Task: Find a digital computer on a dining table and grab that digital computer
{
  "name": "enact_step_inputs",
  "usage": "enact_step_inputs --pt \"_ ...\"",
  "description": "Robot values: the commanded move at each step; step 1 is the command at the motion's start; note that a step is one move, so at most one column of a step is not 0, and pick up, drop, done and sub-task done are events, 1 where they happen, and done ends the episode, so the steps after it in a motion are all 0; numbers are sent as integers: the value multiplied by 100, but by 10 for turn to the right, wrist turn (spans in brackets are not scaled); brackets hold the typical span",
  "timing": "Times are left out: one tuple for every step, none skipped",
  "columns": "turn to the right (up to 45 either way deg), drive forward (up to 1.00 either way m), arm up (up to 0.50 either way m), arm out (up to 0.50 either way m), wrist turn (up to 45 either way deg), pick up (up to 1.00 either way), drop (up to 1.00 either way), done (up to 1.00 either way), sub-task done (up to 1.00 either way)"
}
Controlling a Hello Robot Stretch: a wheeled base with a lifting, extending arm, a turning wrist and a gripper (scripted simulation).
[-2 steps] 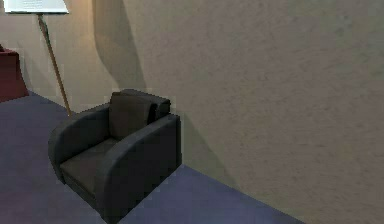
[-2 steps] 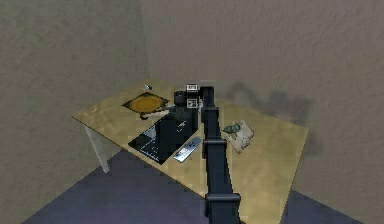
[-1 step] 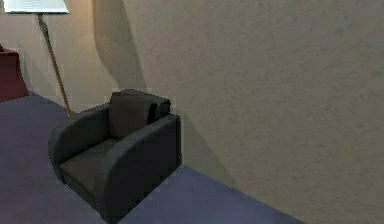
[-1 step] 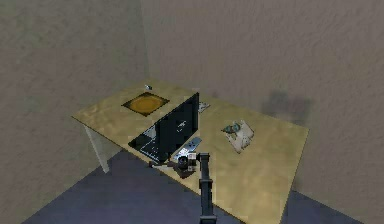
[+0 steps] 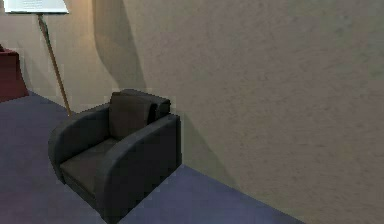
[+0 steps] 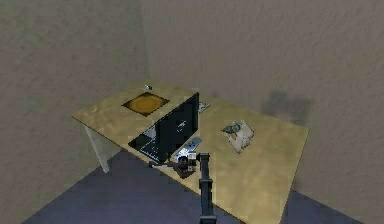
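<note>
Jaws over light wooden rectangular bench (image 6: 266,165); cannot tell whether they hold anything. Dark grey padded armchair (image 5: 115,150) by beige wall (image 5: 280,80). Black open laptop computer (image 6: 173,125) mid-bench, near jaws. Brown square mat (image 6: 145,102) beyond it.

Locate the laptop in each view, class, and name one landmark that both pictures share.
Forward view: a dark armchair and a floor lamp stand by the wall.
Arm side view: the laptop stands open at the picture's middle, on the light wooden table, just above the gripper.
Shared landmark: a beige wall meeting dark blue floor.
</note>
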Motion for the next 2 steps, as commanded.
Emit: enact_step_inputs --pt "0 0 10 0 0 0 0 0 0" --pt "0 0 0 0 0 0 0 100 0"
